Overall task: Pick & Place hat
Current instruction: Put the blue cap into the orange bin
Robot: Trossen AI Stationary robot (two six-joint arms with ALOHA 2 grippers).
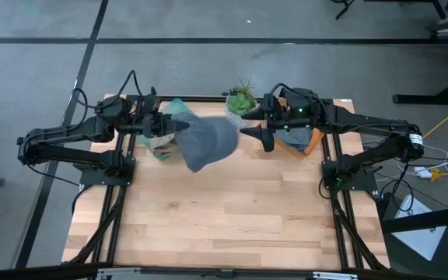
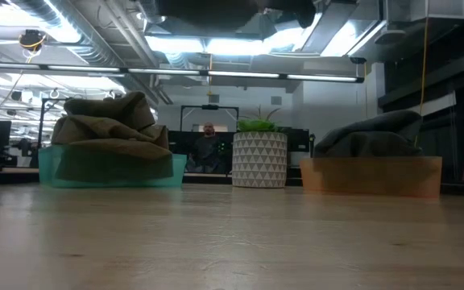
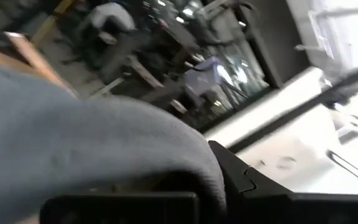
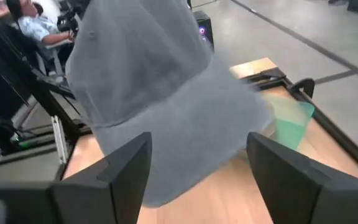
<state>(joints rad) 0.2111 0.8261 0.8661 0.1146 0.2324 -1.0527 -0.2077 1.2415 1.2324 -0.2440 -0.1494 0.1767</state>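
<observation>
Right pincer (image 4: 194, 171) standing spread, fingers apart and gripping nothing, grey hat (image 4: 166, 106) hanging just beyond fingertips. Left pincer (image 1: 171, 124) pinching hat (image 1: 207, 142) at one edge, holding it in air above desk (image 1: 232, 210), between teal bin (image 1: 155, 145) and orange bin (image 1: 302, 143). Hat drooping from left grip, clear of desk surface. Potted plant (image 1: 242, 101) sitting at far edge between bins. Folded fabric lying in both bins.

A lab: exposed ceiling ducts (image 2: 95, 36), strip lights (image 2: 216, 74), a seated person (image 2: 208, 149) at desks.
</observation>
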